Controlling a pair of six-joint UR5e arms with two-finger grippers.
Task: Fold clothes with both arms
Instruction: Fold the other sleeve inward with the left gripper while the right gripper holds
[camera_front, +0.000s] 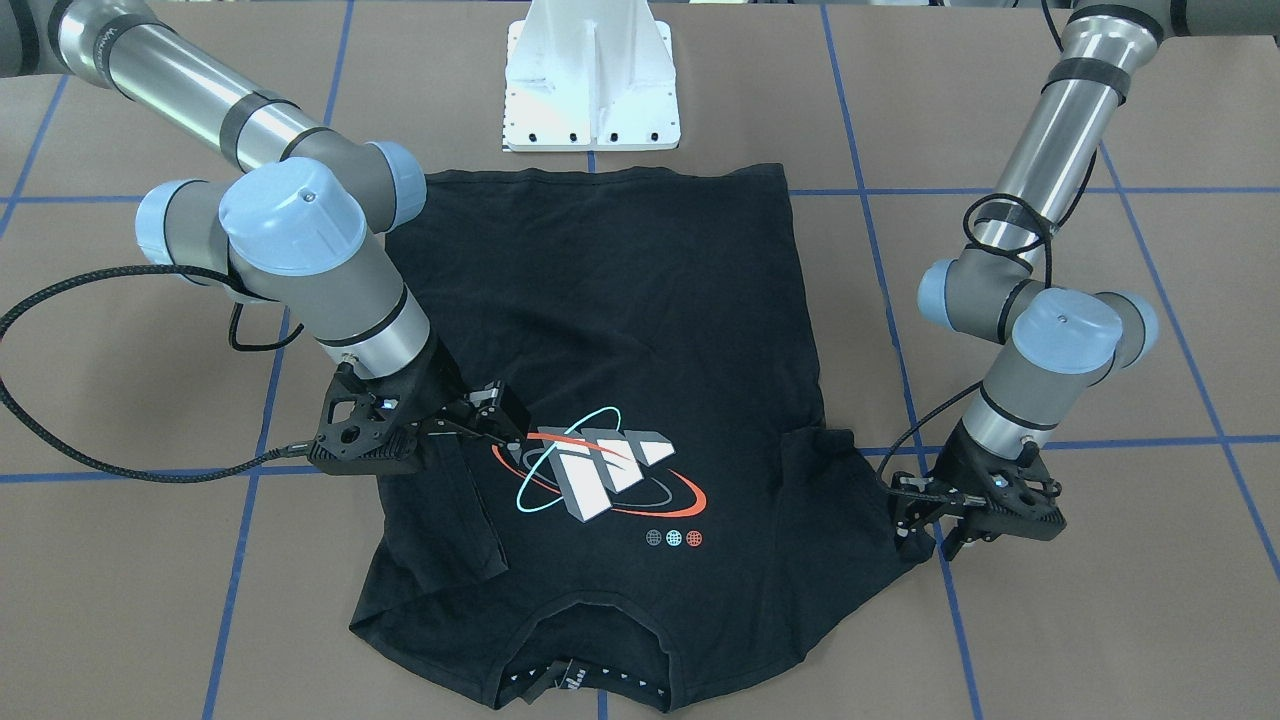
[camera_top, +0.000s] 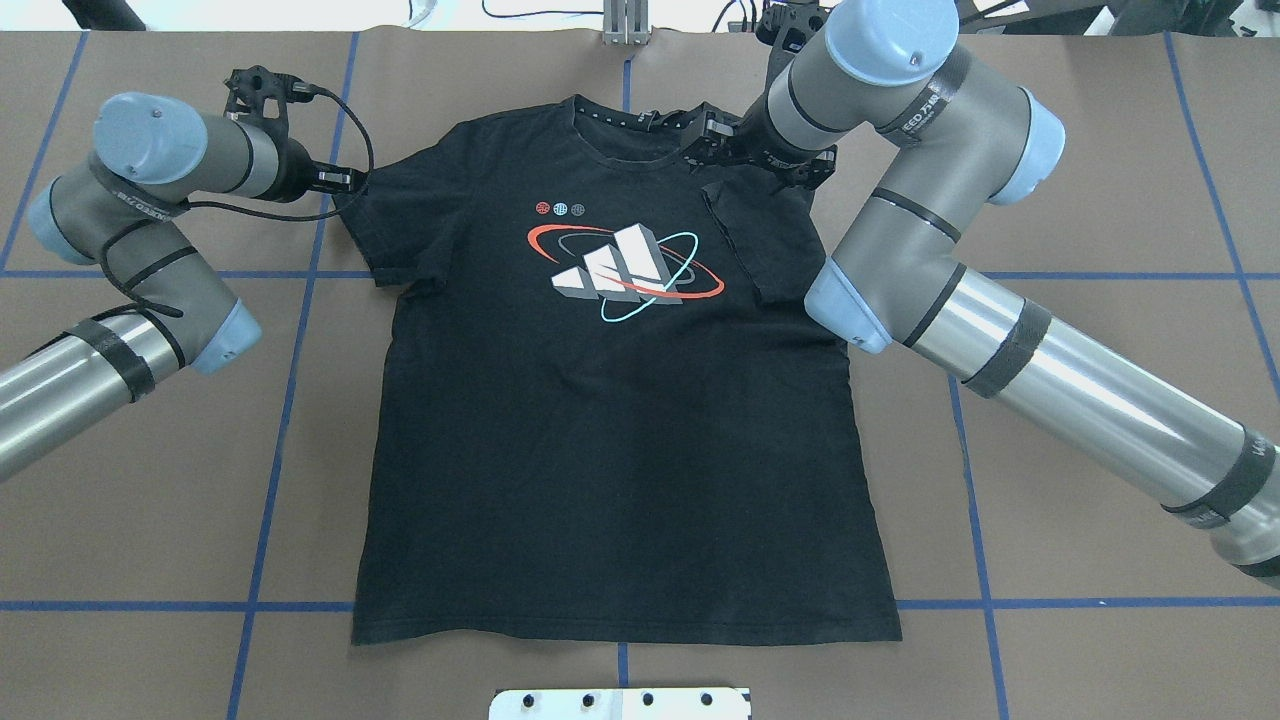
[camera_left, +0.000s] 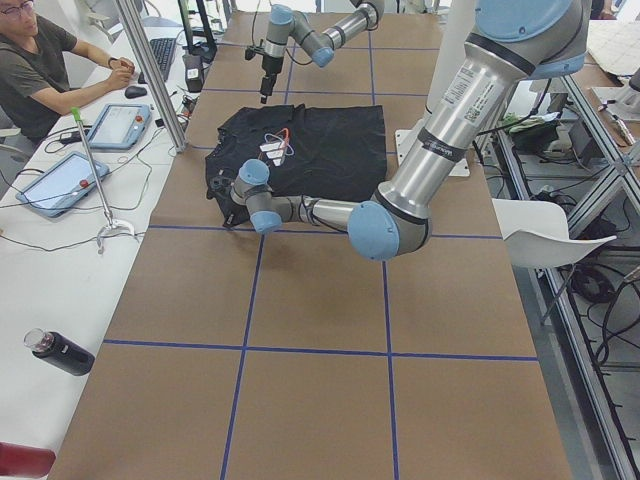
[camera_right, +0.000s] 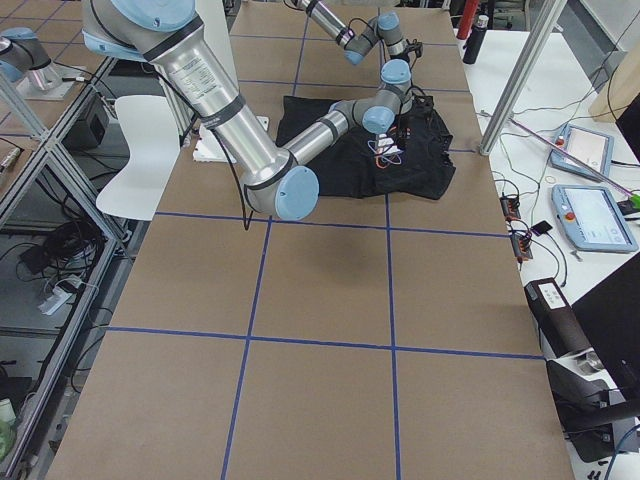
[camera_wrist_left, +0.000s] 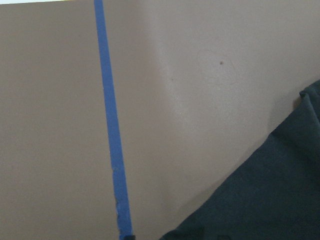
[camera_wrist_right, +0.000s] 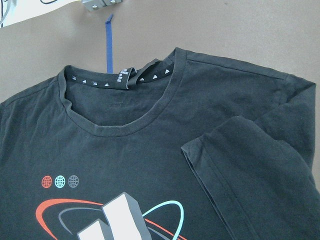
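The black short-sleeved cotton T-shirt (camera_top: 620, 450) lies flat, logo up, on the brown paper-covered worktop (camera_top: 1050, 650). One sleeve (camera_top: 760, 240) is folded inward by my right jaws, whose state I cannot tell. My left jaws stand parted at the other sleeve (camera_top: 385, 235). I judge the next move is to pinch that sleeve and fold it in.

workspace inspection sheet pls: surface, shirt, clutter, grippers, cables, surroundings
surface: brown table with blue tape grid, white base on it
job's things: black t-shirt flat, logo up; folded sleeve lies on the chest, spread sleeve lies out flat
clutter: nothing seen
grippers: left gripper at the spread sleeve's edge, right gripper above the shirt by the folded sleeve; left partly open, right open or shut unclear
cables: black cable loops over the table from the right wrist
surroundings: person seated at side bench with tablets, bottle
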